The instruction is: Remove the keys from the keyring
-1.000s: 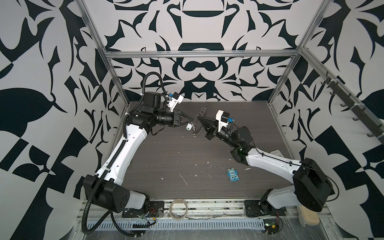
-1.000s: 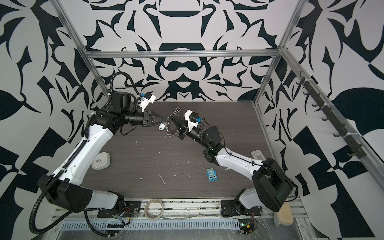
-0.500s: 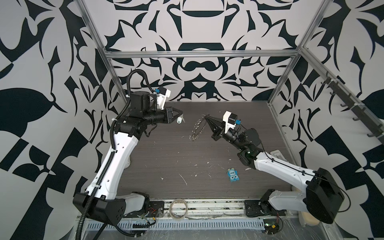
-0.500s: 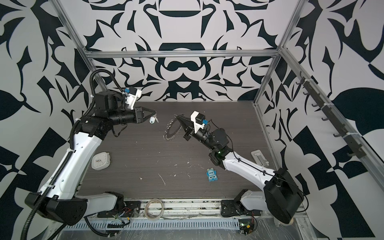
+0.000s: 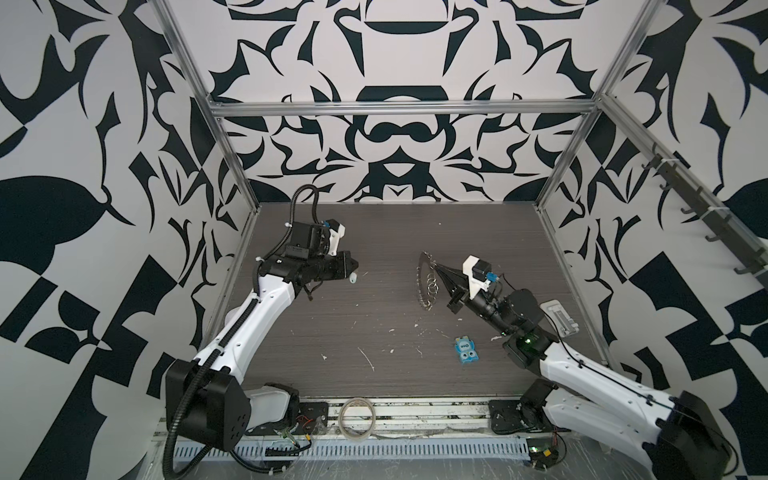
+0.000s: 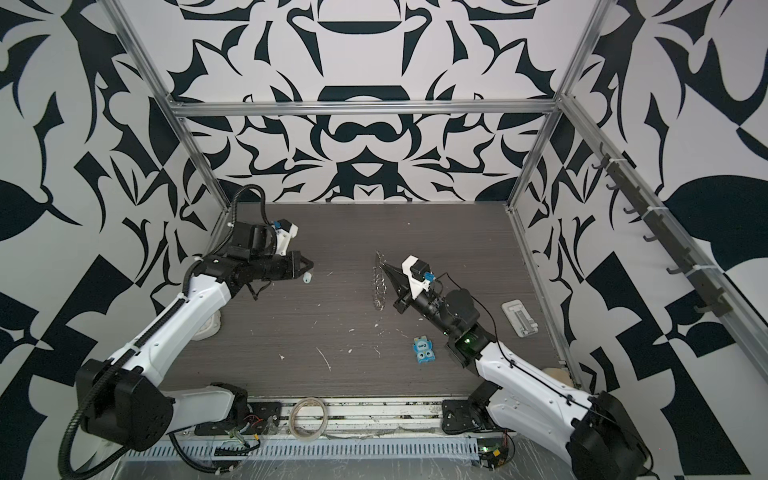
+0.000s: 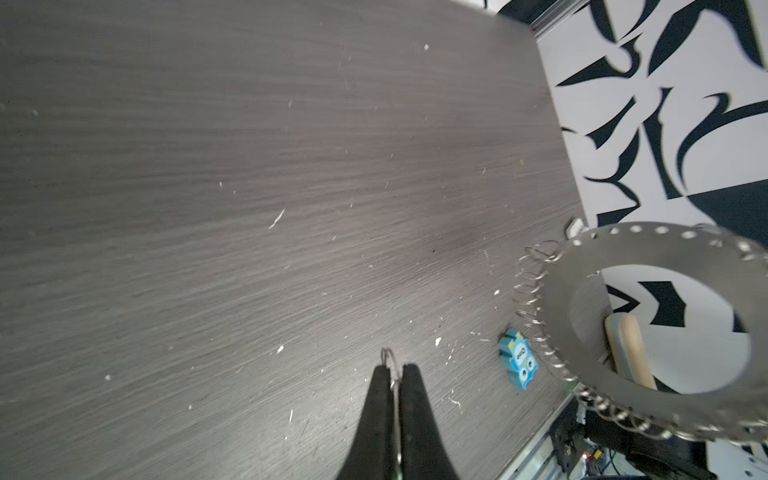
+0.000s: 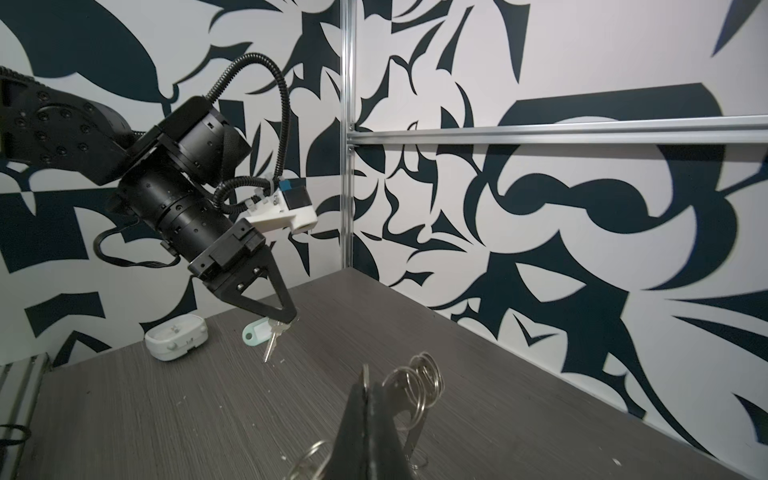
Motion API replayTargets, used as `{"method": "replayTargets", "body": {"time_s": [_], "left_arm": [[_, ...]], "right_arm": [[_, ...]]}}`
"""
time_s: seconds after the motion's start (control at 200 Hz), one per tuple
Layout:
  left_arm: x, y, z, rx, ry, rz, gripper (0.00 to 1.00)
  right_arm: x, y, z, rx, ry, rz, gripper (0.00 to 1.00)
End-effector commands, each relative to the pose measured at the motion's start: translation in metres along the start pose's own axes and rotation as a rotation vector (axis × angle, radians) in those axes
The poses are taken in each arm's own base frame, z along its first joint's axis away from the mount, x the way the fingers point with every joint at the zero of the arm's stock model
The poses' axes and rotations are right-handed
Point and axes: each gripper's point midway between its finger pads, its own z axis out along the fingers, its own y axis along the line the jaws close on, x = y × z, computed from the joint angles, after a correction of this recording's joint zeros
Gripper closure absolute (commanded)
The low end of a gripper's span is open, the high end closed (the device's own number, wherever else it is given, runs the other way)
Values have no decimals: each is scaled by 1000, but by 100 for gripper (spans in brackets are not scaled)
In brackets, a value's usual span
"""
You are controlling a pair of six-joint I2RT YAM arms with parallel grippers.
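Left pincer [image 5: 354,266] sits over the far left part of the worktop [image 5: 374,332], pressed together on the small wire loop [image 7: 387,356] that joins the keys [image 8: 266,334]. The right wrist view shows it best: white fob [image 8: 257,332] and silver key [image 8: 272,348] hang below the tips, key pointing down, clear of the worktop. In the left wrist view the loop pokes out just past the tips.

Right pincer [image 5: 437,268] is right of centre, pinching the rim of the keyring [image 5: 424,286]. The disc stands on edge, lifted. Split rings [image 8: 419,378] dangle from its rim. Keys and keyring are well apart, with nothing linking them.

Handling, by judgement:
- **Keys:** They are light. The key blade is stiff and the fob is smooth hard plastic. Both pivot on the loop, so they are likely to swing with any quick move.
- **Hold on the keys:** The present hold is thin wire between flat pads, apt to slip or twist. The fob's flat body looks the safer place to pinch.
- **Keyring:** It is thin, rigid sheet metal, smooth and probably slippery. A rim hold between two split rings suits it, though the disc could rotate in the pads, and the loose rings may snag.

Blue packet [image 5: 466,350] lies on the near right, close to the right arm.
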Motion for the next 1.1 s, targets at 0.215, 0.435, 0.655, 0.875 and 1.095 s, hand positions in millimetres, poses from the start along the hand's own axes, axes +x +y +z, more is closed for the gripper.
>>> {"method": "replayTargets", "body": {"time_s": [0.215,0.435,0.655,0.875,1.095], "left_arm": [[63,45,86,-23,127,-87,100],[82,59,122,10,177,-115,100],[95,76,142,-23,233,-114,100],[86,75,137,-41,211,-90,65],[64,76,126,-92,145,-48,27]], "right_arm": [[6,-28,-49,182,33,-61,100],[21,-40,-58,230,81,-52,100],[39,-51,-50,250,133,-11,100],[57,-60,-35,252,203,21,100],[87,-76,-24,297,303,66,100]]}}
